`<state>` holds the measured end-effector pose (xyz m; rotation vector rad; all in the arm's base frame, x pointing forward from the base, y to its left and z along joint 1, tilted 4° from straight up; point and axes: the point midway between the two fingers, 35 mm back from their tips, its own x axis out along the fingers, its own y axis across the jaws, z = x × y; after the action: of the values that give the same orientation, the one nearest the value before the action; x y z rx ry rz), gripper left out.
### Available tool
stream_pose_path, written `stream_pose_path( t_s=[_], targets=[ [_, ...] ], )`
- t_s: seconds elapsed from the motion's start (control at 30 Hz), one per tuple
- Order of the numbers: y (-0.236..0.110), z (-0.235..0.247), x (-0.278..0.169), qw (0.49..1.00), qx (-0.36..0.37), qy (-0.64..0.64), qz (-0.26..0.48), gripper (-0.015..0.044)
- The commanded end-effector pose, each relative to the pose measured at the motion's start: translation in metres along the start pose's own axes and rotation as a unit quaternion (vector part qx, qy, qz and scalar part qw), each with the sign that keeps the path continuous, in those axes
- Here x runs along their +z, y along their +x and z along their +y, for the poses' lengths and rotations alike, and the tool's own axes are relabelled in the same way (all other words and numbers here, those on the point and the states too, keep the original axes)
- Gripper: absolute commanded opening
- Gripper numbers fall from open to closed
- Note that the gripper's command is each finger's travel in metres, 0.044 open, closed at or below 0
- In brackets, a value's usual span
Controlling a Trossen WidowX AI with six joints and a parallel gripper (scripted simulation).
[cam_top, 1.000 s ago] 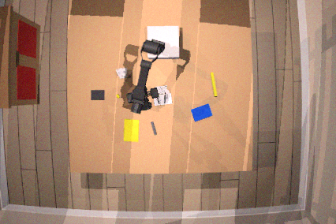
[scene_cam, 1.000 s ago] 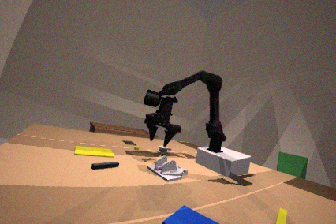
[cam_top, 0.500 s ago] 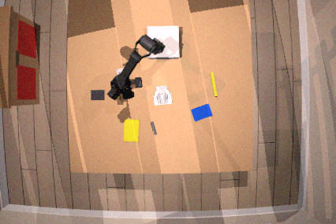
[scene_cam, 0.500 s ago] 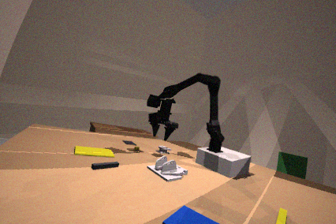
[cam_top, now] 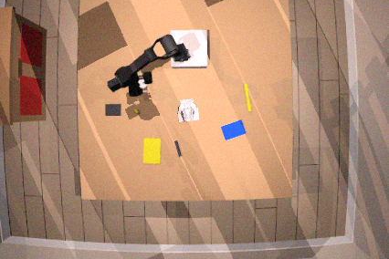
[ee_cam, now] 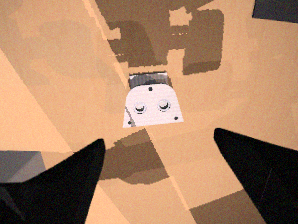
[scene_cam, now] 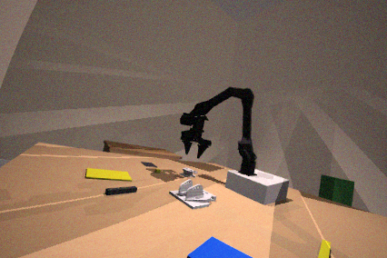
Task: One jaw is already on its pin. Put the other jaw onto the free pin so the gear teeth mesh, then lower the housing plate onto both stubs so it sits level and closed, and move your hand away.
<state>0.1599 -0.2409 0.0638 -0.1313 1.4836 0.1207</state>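
The white base lies on the table, with two pale jaws standing side by side on it. Both look seated, but their pins and tooth mesh are too small to make out. The white housing plate lies apart from the base, on its left in the top view. The wrist view shows two round holes and small dark dots in its face, with a grey ribbed part at its far edge. My gripper is open and empty, high above the housing plate.
A small yellow cube and dark tile lie near the housing plate. A yellow block, black bar, blue block and yellow stick lie farther out.
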Motion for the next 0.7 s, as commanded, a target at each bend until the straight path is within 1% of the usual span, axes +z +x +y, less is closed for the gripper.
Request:
stream_pose_path(
  t_s=[0.0,0.17,0.43,0.67],
  targets=[
    [0.002,0.001,-0.004,1.0,0.003,-0.006,-0.001,0.044],
    [0.039,0.001,-0.004,1.0,0.003,-0.006,-0.001,0.044],
    [0.041,0.001,-0.004,1.0,0.003,-0.006,-0.001,0.044],
    [0.051,0.001,-0.004,1.0,0.003,-0.006,-0.001,0.044]
  ],
)
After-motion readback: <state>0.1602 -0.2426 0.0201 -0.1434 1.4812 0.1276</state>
